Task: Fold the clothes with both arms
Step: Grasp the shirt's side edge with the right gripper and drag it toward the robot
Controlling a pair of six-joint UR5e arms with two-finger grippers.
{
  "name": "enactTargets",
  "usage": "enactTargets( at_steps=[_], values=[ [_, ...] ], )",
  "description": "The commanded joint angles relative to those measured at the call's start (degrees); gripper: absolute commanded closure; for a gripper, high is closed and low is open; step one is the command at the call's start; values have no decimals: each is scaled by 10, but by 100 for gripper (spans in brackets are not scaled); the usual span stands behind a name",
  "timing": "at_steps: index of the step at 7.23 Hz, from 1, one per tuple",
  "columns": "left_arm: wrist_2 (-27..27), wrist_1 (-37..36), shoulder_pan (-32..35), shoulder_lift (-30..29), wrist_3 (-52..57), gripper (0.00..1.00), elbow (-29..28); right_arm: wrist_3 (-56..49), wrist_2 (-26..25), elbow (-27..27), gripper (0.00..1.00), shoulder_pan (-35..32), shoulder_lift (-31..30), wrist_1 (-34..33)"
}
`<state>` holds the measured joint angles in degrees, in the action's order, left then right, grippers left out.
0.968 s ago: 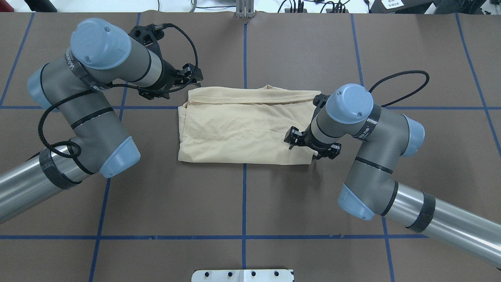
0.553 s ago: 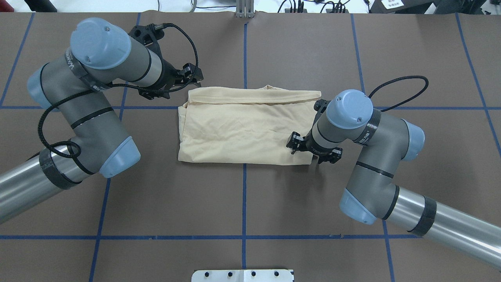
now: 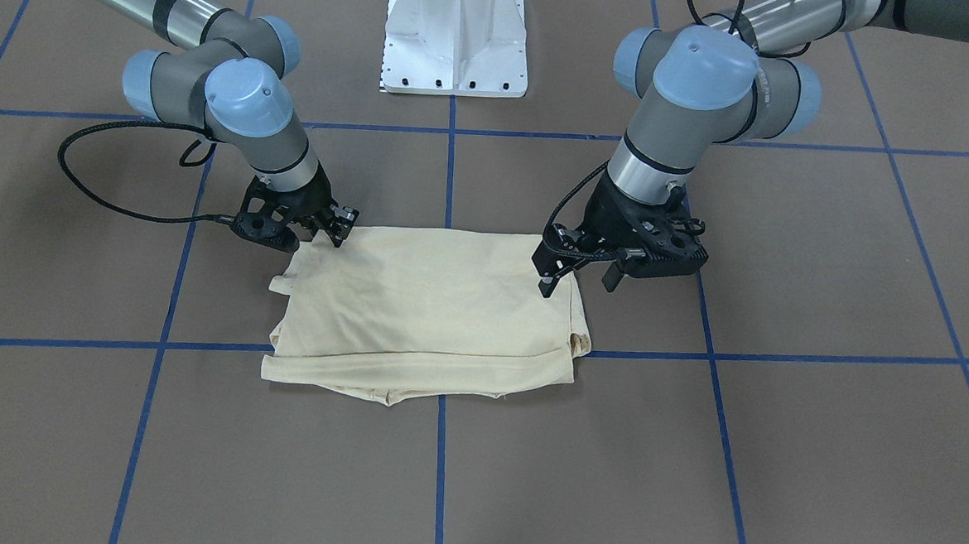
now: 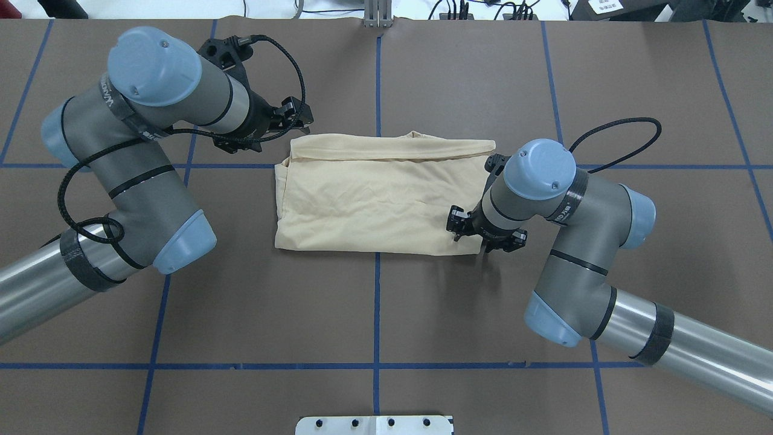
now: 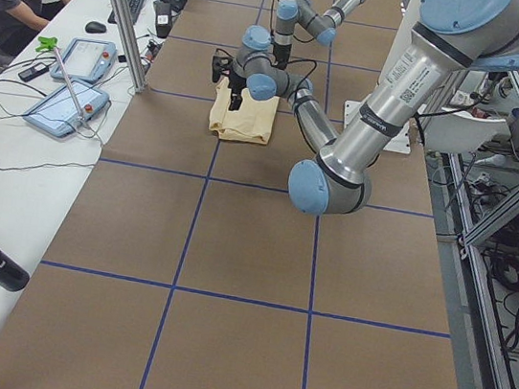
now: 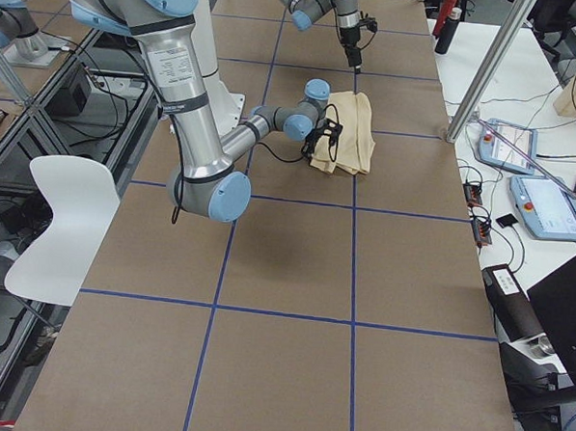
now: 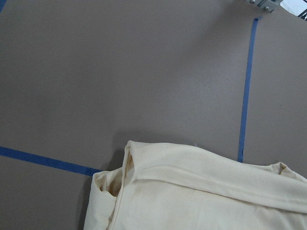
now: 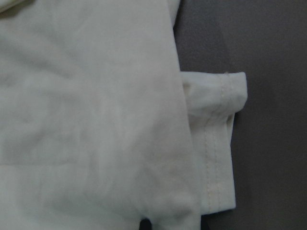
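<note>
Shirt [image 4: 374, 199] first: you have it folded into a rough rectangle, flat on the brown table [image 4: 374, 302], lying between the two grippers; a narrow folded band [image 4: 392, 147] runs along its far edge.

Your left gripper [image 3: 577, 283] hangs clear of the table with its two fingers [image 3: 547, 285] spread and nothing between them; the shirt's far corner lies just below and beside its tips; the left wrist view looks down on that corner and on bare table beyond it. The left arm [image 4: 139, 157] is bent back on itself at the elbow; its wrist tube slants down toward the cloth.

Your right gripper [image 3: 331, 232] points almost straight down at the opposite, near corner; its tips sit at the fabric's edge, and the cloth spreads away from it toward the left gripper. Its fingers are parted, not pinched on the cloth, though you cannot tell from these views whether they are closing; the right wrist view fills with pale fabric and a stitched hem [image 8: 216, 158] just ahead of the tips. The right arm [image 4: 580, 229] reaches in low; its wrist stands upright over the gripper.
</note>
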<state>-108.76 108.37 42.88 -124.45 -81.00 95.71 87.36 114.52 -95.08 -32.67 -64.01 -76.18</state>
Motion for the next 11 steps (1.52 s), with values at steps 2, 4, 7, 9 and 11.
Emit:
enactTargets(
  at_steps=[2, 4, 7, 9, 11],
  values=[
    [0, 0, -1, 0, -1, 0, -1, 0, 14, -66, 100, 13, -1, -79],
    [0, 0, -1, 0, -1, 0, 0, 0, 14, -113, 100, 56, 1, -144],
    [0, 0, 1, 0, 0, 0, 0, 60, 68, -146, 100, 123, 18, -162],
    [0, 0, 1, 1, 0, 0, 0, 67, 82, -145, 100, 147, 19, -163],
    [0, 0, 1, 2, 1, 0, -1, 68, 88, -163, 100, 153, 2, -167]
  ],
)
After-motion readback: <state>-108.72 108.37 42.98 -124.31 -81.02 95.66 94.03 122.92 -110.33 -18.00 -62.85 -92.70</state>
